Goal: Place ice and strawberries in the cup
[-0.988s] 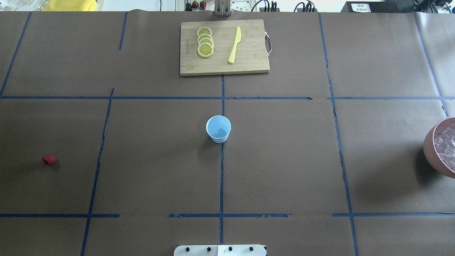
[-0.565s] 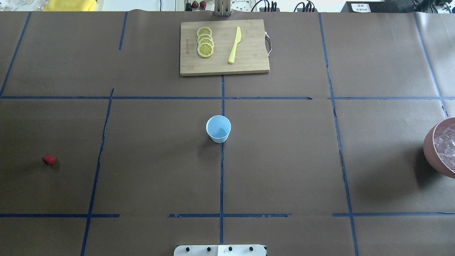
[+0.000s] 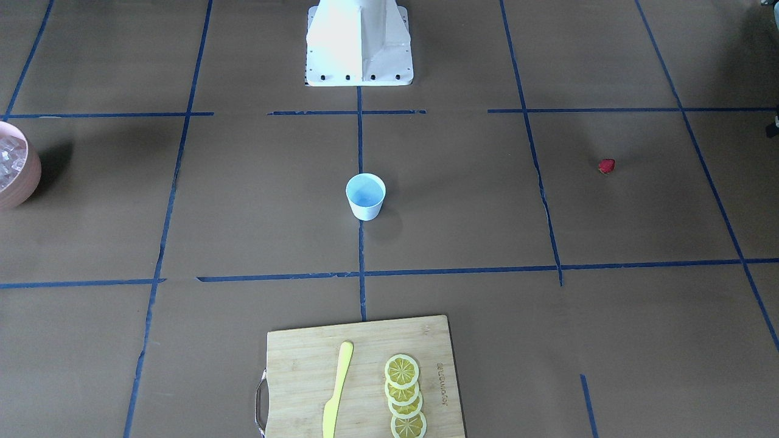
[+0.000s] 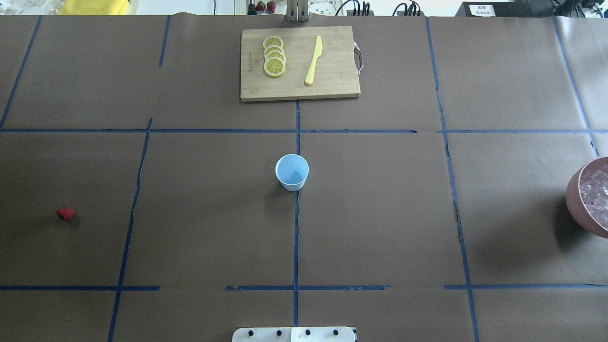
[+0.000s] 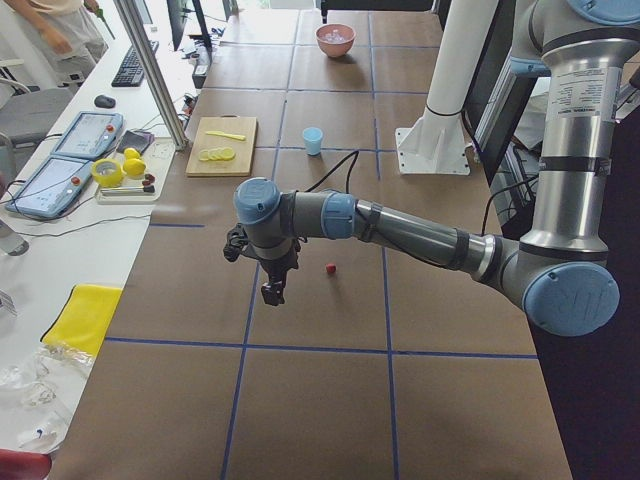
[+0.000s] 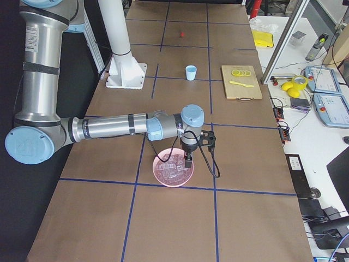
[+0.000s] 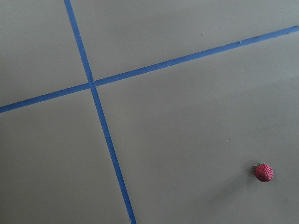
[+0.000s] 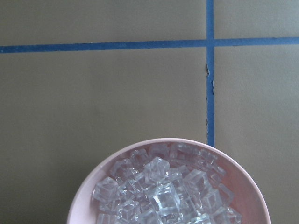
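The white cup (image 4: 291,172) with a pale blue inside stands upright and empty at the table's middle. One dark-red strawberry (image 4: 65,213) lies on the table far to the left; it also shows in the left wrist view (image 7: 263,171). Clear ice cubes (image 8: 163,191) fill a pink bowl (image 4: 572,190) at the right edge. My left gripper (image 5: 272,293) hangs above the table beside the strawberry (image 5: 330,268). My right gripper (image 6: 188,158) hangs over the ice (image 6: 173,166). Both grippers show only in side views, and both are open.
A wooden cutting board (image 4: 332,85) lies at the far middle, with several lemon slices (image 4: 274,57) and a yellow knife (image 4: 313,61) on it. The robot's white base (image 3: 359,42) stands at the near edge. Blue tape lines cross the brown table.
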Robot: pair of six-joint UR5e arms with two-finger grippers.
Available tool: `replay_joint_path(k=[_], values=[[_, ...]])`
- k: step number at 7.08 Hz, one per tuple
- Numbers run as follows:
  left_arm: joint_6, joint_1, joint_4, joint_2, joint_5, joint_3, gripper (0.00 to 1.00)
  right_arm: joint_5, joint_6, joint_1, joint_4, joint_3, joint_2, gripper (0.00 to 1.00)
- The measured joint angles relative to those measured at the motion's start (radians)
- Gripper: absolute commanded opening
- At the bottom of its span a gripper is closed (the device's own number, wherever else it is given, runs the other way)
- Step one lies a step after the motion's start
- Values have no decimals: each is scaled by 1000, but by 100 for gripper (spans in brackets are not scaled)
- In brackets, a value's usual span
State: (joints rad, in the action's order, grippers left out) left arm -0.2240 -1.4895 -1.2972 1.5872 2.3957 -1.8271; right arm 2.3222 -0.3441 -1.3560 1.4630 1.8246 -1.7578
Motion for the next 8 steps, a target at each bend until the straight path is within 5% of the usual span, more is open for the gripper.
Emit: replay_joint_path(k=[3, 8], values=[[-1, 1, -2, 2, 5, -6, 100, -26, -324, 74, -260, -1, -116, 95], [-2, 6, -2, 2, 7, -8, 100, -87, -653, 184, -329, -9, -143, 83]])
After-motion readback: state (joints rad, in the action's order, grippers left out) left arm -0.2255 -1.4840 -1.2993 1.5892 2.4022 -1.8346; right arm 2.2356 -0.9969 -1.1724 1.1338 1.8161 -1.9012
